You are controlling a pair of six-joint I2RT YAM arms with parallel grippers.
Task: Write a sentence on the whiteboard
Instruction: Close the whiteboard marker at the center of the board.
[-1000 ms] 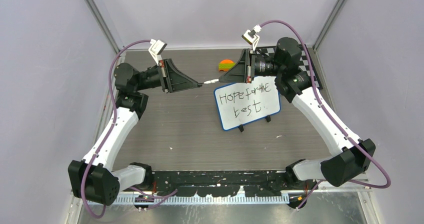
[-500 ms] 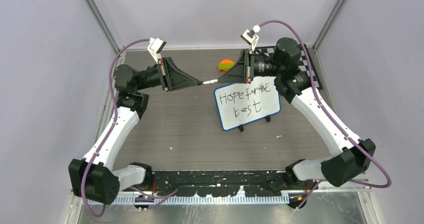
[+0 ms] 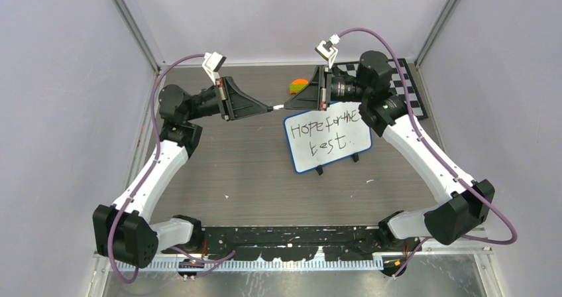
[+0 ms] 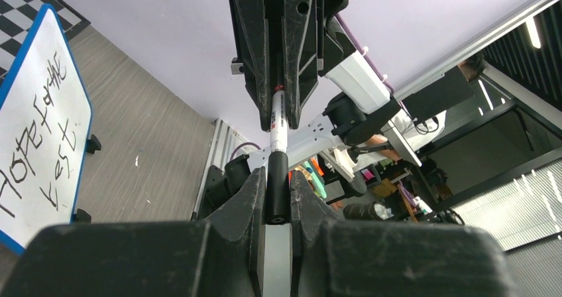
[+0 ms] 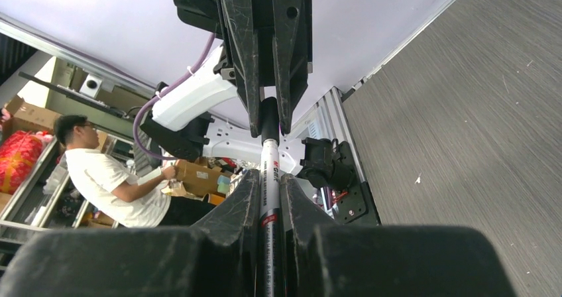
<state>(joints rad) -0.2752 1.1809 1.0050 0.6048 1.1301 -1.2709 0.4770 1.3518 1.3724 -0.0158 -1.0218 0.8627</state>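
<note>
The whiteboard (image 3: 306, 159), blue-rimmed, lies right of centre and reads "HOPE for tHE best."; it also shows in the left wrist view (image 4: 36, 78). My two grippers meet tip to tip in the air behind it. My right gripper (image 3: 287, 104) is shut on the white marker (image 5: 268, 178). My left gripper (image 3: 269, 109) is shut on the marker's black cap (image 4: 277, 184). The cap sits on the marker's end (image 3: 278, 107), in line with it. In the left wrist view the marker body (image 4: 278, 121) runs into the right gripper's jaws.
An orange, green and red round object (image 3: 300, 85) lies behind the grippers. A black-and-white checkered board (image 3: 405, 85) lies at the back right, partly under the right arm. Small white specks (image 3: 369, 180) lie near the whiteboard. Walls close in on three sides.
Both grippers have shifted slightly toward each other. The left gripper has moved right, the right gripper left, so less white marker shows between them.
</note>
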